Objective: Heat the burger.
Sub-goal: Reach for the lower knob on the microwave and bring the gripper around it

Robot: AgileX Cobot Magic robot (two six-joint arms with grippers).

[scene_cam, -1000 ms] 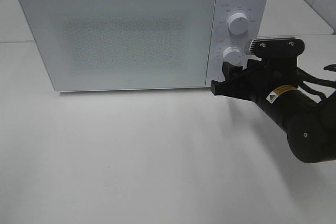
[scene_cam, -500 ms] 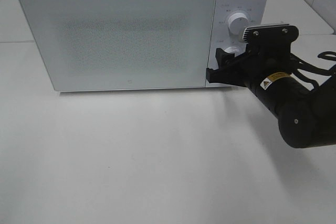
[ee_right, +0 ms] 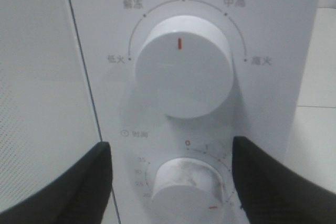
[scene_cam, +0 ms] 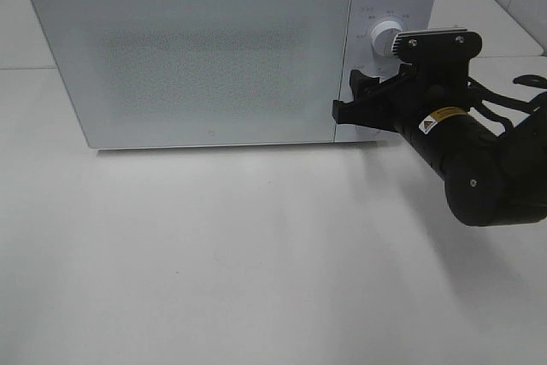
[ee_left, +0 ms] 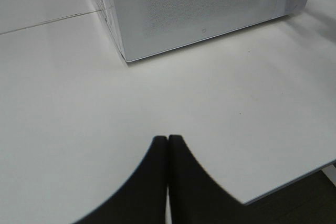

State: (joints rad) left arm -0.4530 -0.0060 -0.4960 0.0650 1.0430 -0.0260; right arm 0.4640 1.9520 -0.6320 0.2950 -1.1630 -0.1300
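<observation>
The burger is out of view. A white microwave (scene_cam: 205,57) stands at the back of the table with its door closed. My right gripper (scene_cam: 349,97) is open at the control panel, one finger on each side of the lower dial (ee_right: 186,186), not touching it as far as I can tell. The upper dial (ee_right: 182,74) sits just above, its red mark pointing straight up. In the exterior view the gripper hides the lower dial, and the upper dial (scene_cam: 386,38) shows. My left gripper (ee_left: 168,139) is shut with nothing in it, above bare table in front of the microwave (ee_left: 194,9).
White tabletop (scene_cam: 214,254) stretches in front of the microwave. The table's near edge (ee_left: 294,178) shows in the left wrist view. A seam in the surface (ee_left: 47,22) runs beside the microwave's left side.
My right arm has moved up and left toward the control panel, and its fingers now straddle the lower dial and hide it from above. The left gripper has not moved.
</observation>
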